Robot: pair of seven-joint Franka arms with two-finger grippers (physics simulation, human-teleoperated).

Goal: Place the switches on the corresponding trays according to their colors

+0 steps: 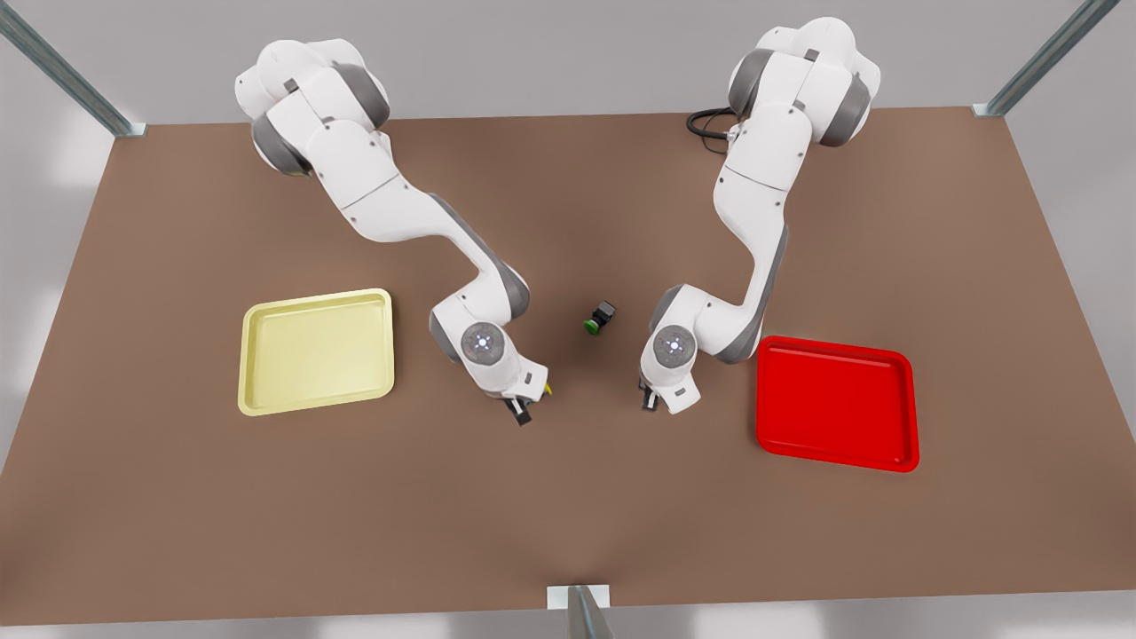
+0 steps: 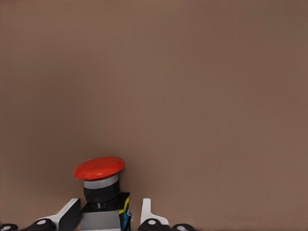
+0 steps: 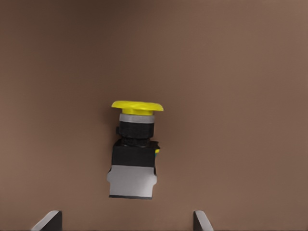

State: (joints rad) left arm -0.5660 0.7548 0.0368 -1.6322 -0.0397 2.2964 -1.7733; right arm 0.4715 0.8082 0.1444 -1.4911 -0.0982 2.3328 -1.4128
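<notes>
Your left gripper (image 2: pixel 110 204) loosely straddles the red switch (image 2: pixel 98 168), while your right gripper (image 3: pixel 126 215) gapes empty around the yellow switch (image 3: pixel 134 144); an off-centre squeeze could topple either.

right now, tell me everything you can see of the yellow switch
The yellow switch lies on its side on the brown table. It has a flat round yellow cap, silvery collar, black ribbed neck, black blocky body and pale grey base, and it looks plastic. The right gripper hangs over it, open and clear of it.
</notes>
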